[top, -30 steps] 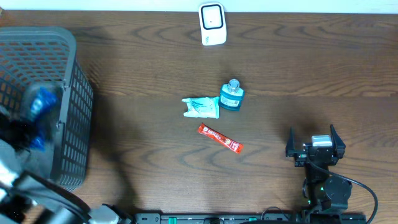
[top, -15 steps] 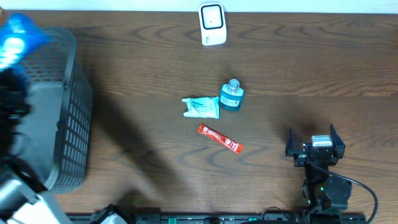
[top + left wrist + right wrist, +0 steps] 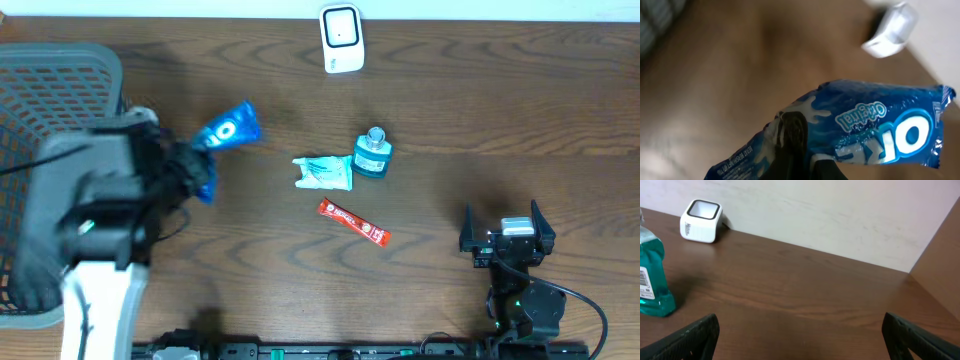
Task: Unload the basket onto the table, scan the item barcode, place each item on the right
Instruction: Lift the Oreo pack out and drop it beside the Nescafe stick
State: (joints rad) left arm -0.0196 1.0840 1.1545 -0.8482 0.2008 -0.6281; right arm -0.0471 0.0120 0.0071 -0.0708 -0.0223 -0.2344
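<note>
Grey mesh basket (image 3: 60, 90) sat at far left of the dark wood table (image 3: 520, 100). Just to its rt, the left gripper (image 3: 200, 168) was clamped tight on the middle of a blue Oreo pack (image 3: 228, 128), lifted off the tabletop, one end angled twd the back edge. The wrist view showed dark fingers (image 3: 790, 155) pinching the wrapper, logo side facing the cam. White scanner (image 3: 341, 38) stood at back centre, well apart from the pack. Mid-table: teal pouch (image 3: 325, 173) just beside a teal bottle (image 3: 373, 153), red sachet (image 3: 353, 223) near them, twd the front. Far rt, the right gripper (image 3: 503, 228) sat w/ jaws wide apart, holding nothing.
</note>
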